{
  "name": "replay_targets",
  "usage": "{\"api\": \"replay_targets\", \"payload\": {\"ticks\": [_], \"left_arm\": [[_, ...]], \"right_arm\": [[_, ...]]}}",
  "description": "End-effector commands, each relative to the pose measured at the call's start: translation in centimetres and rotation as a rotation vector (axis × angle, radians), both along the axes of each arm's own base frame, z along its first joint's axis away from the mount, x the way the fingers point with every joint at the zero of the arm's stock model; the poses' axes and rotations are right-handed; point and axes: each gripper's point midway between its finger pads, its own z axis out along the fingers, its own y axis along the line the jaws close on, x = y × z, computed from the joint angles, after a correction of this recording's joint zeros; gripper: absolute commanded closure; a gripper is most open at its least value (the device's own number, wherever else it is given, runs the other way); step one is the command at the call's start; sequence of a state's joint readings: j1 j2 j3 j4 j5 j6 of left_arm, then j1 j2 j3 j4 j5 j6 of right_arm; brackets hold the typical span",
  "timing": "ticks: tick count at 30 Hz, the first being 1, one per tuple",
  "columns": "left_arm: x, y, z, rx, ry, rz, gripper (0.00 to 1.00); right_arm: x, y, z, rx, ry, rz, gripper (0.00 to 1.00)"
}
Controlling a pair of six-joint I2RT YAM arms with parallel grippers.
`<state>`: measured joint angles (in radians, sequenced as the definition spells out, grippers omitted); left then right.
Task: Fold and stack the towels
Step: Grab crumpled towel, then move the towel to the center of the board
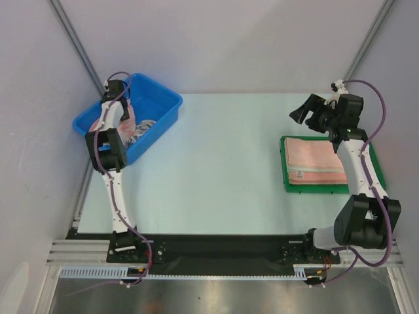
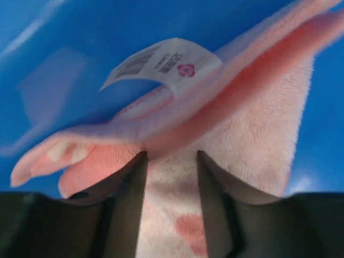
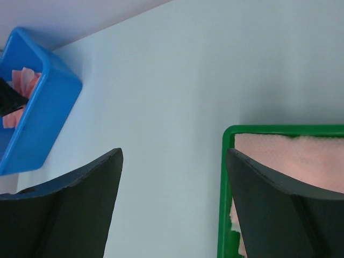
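Left fingers (image 2: 129,204) are closing on a salmon-pink terry towel (image 2: 252,134) inside the blue plastic bin (image 1: 163,98) at the far left of the table (image 1: 222,163). In the left wrist view the cloth sits right between the two fingers, bunched. Its folded ridge runs diagonally from lower left to upper right across the grip, and a white sewn-in label (image 2: 166,64) stands up from the far edge. That view is blurred, so I cannot tell whether the towel is clear of the bin floor. More crumpled cloth (image 1: 141,127) lies in the bin beside the arm.

Right fingers (image 3: 80,204) are spread wide and hold nothing. They hang above the far-left corner of the green shallow tray (image 1: 286,176), which carries a stack of folded pink towels (image 1: 314,160).

Key relation: the bin and that towel are on the left arm's side and the tray is on the right arm's side, well apart, with bare table between them.

Judgement: the towel has to come up over the bin wall and out to that middle stretch of table to be spread. The surface there is flat and smooth, and there is room for both arms. Because the grip is on a bunch and not a corner, the towel will likely hang uneven.
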<state>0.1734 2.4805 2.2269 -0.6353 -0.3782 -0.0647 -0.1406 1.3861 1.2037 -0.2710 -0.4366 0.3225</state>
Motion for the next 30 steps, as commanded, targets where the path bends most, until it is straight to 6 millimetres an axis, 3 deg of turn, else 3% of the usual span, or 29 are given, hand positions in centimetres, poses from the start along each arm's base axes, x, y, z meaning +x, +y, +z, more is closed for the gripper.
{"api": "replay_targets", "payload": {"ticks": [1,3,5,6,7,9,10,11,13,14,15,16,17,18,19,20,21,23,24,26,27,28,29,30], "left_arm": [[1.0,2.2,1.4,0.102,-0.004,0.017,0.55],[1.1,2.6,1.6,0.135,-0.001,0.016,0.75],[1.3,2.5,3.2,0.144,-0.039,0.029,1.00],[0.8,2.4,3.2,0.144,-0.036,0.031,1.00],[0.9,1.8,6.5,0.141,-0.100,0.018,1.00],[1.0,0.0,9.3,0.125,-0.161,-0.020,1.00],[1.4,-1.4,11.0,0.093,-0.203,-0.061,1.00],[1.3,-3.8,15.3,0.064,-0.288,-0.095,1.00],[1.0,-7.1,19.5,0.042,-0.363,-0.175,1.00],[0.1,-10.6,23.9,0.025,-0.435,-0.255,1.00],[-0.5,-12.9,25.9,0.016,-0.468,-0.299,1.00],[-1.5,-14.4,27.9,0.011,-0.501,-0.315,1.00],[-2.8,-17.7,29.2,-0.020,-0.511,-0.354,1.00],[-5.0,-19.3,32.2,-0.039,-0.560,-0.387,1.00],[-6.3,-20.9,33.2,-0.065,-0.571,-0.420,1.00],[-8.1,-23.9,33.5,-0.107,-0.555,-0.474,1.00],[-10.7,-25.0,35.1,-0.126,-0.580,-0.507,1.00],[-13.8,-28.4,35.4,-0.181,-0.581,-0.598,1.00],[-16.0,-29.5,34.3,-0.230,-0.554,-0.653,1.00],[-18.6,-31.7,32.8,-0.328,-0.531,-0.719,0.98],[-19.7,-32.6,27.9,-0.371,-0.423,-0.738,0.99],[-21.8,-33.1,27.7,-0.415,-0.437,-0.767,0.99],[-22.7,-35.1,26.5,-0.494,-0.444,-0.805,0.98],[-24.3,-35.6,20.6,-0.526,-0.326,-0.802,0.98]], "right_arm": [[0.2,1.4,1.4,0.056,-0.036,0.081,0.17],[0.1,1.6,1.6,0.078,-0.039,0.100,0.17],[0.0,1.6,1.9,0.077,-0.049,0.098,0.17],[-0.2,1.7,2.1,0.076,-0.054,0.098,0.17],[-0.2,1.6,2.1,0.076,-0.055,0.095,0.17],[-0.2,1.6,2.7,0.079,-0.069,0.091,0.16],[-0.3,1.7,3.0,0.084,-0.075,0.091,0.16],[-0.4,1.7,3.5,0.090,-0.084,0.086,0.16],[-1.0,1.9,5.2,0.102,-0.113,0.084,0.16],[-1.3,2.0,5.6,0.106,-0.122,0.084,0.15],[-1.7,2.1,6.1,0.111,-0.132,0.089,0.15],[-2.5,2.0,6.8,0.104,-0.150,0.078,0.15],[-2.9,1.8,6.7,0.100,-0.149,0.059,0.15],[-3.5,1.6,6.8,0.097,-0.158,0.035,0.15],[-4.4,1.7,7.4,0.102,-0.179,0.029,0.15],[-4.9,1.7,6.4,0.111,-0.158,0.024,0.14],[-5.3,1.8,6.3,0.114,-0.152,0.028,0.14],[-6.3,2.4,6.0,0.111,-0.121,0.063,0.14],[-6.7,2.6,5.9,0.106,-0.108,0.081,0.13],[-7.6,2.7,5.2,0.089,-0.055,0.090,0.13],[-7.9,2.9,5.8,0.084,-0.061,0.099,0.13],[-8.2,3.2,5.9,0.084,-0.059,0.108,0.13],[-8.7,3.4,5.9,0.091,-0.041,0.107,0.12],[-9.0,3.7,6.0,0.094,-0.042,0.114,0.12]]}}
